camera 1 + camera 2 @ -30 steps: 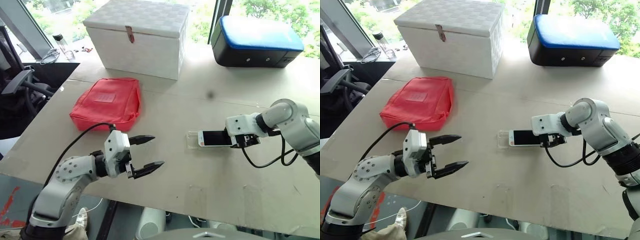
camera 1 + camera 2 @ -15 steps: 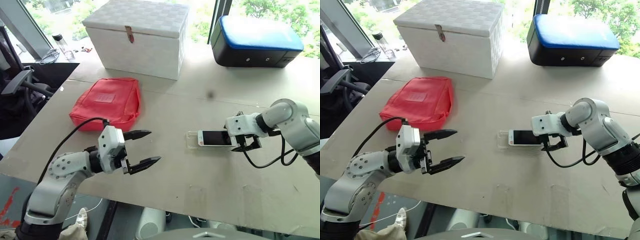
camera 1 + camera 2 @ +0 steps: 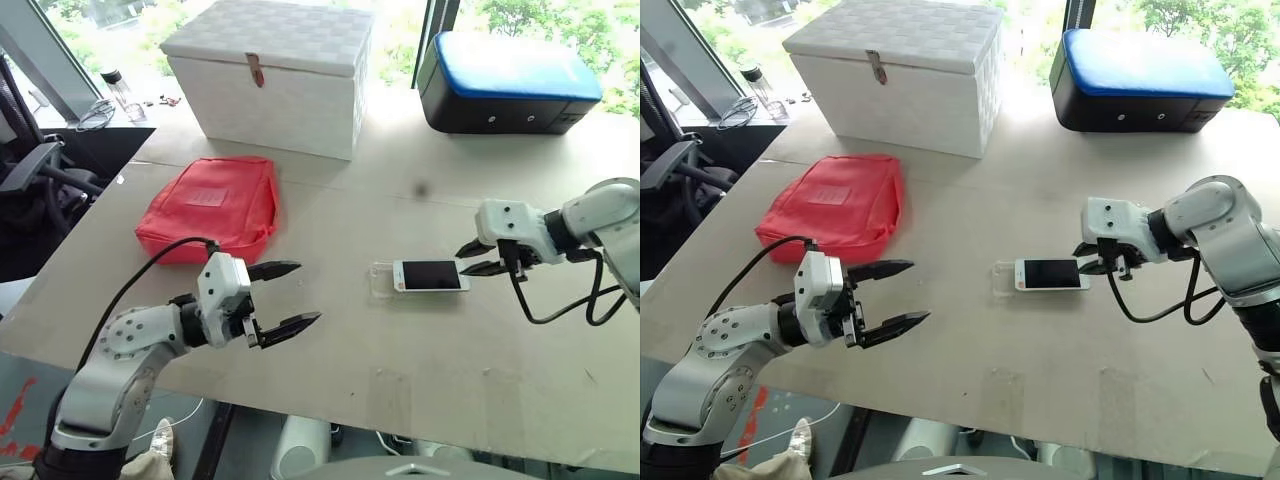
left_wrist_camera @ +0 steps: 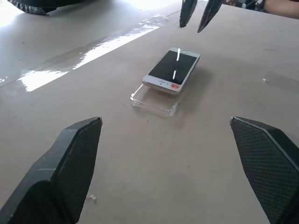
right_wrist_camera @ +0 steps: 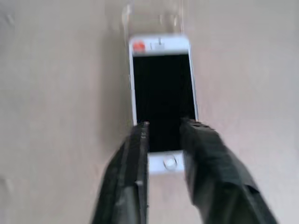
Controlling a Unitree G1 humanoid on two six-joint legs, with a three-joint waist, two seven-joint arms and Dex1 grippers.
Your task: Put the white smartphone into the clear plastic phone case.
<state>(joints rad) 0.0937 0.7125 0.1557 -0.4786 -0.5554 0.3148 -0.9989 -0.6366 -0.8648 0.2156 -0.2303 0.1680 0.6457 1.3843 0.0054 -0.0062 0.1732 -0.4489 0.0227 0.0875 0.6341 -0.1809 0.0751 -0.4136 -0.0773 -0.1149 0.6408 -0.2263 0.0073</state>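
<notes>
Nearest the robot, the left gripper (image 3: 284, 297) hovers over the front part of the pale brown tabletop (image 3: 400, 380), its 2 black fingers spread wide with nothing between them. Further in, near the middle of the table, the white smartphone with a dark glossy screen (image 3: 431, 275) lies face up. It rests partly on the clear plastic phone case (image 4: 155, 98), a thin see-through shell. The phone's end overlaps the case but is not seated inside the rim, and the case's left end sticks out bare past it. Just right of the phone, the right gripper (image 3: 478, 258) hangs slightly above the table, apart from the phone. Its 2 fingers are drawn almost together and empty. Left of centre lies a flat red fabric zip pouch (image 3: 211, 206), closed. At the far edge stands a white woven lidded box (image 3: 272, 72) with its lid down, and beside it, to the right, a black case with a blue top (image 3: 512, 84), also closed.
</notes>
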